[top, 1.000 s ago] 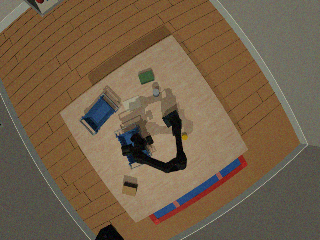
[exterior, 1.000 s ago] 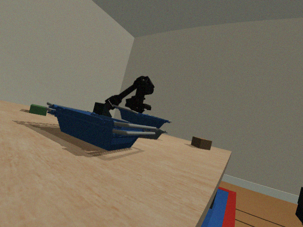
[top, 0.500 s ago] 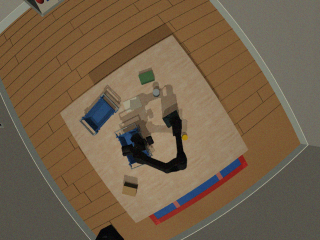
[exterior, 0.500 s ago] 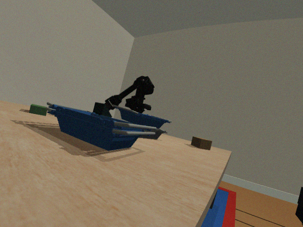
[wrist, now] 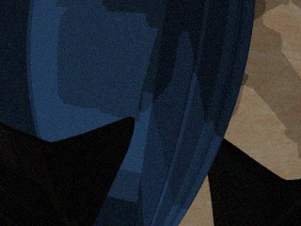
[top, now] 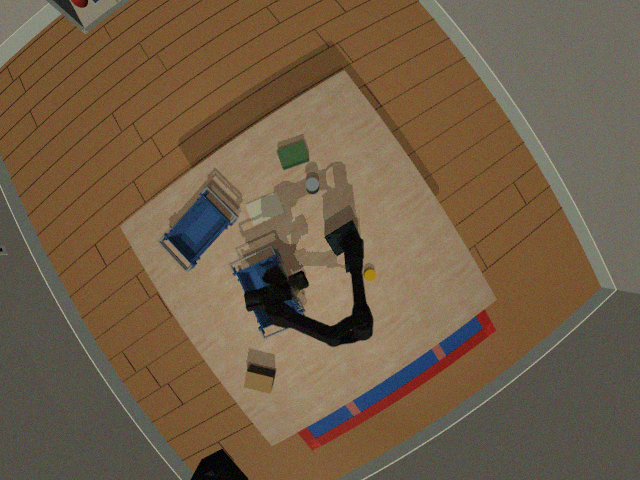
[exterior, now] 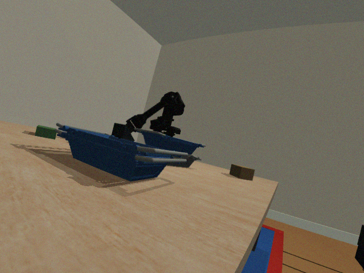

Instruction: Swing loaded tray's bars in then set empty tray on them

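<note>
One blue tray (top: pixel 209 242) (exterior: pixel 99 152) stands at the table's left corner, its grey wire bars out past both ends. A second blue tray (top: pixel 250 279) (exterior: pixel 167 144) (wrist: pixel 42 94) stands under the arm, also with grey bars out past its ends. No blocks show in either tray; the arm hides much of the second, so I cannot tell which is loaded. My gripper (exterior: pixel 169 134) (wrist: pixel 171 131) is open, its fingers apart on either side of the second tray's wall. In the top view the arm hides the fingertips.
A green block (top: pixel 293 155) (exterior: pixel 45 132), a pale flat piece (top: pixel 264 206), a grey cylinder (top: pixel 312 184) and a yellow cylinder (top: pixel 369 274) are on the table. A tan box (top: pixel 259 379) (exterior: pixel 242 172) is near the second tray's far end. The black arm base (top: pixel 341 237) stands right of the trays.
</note>
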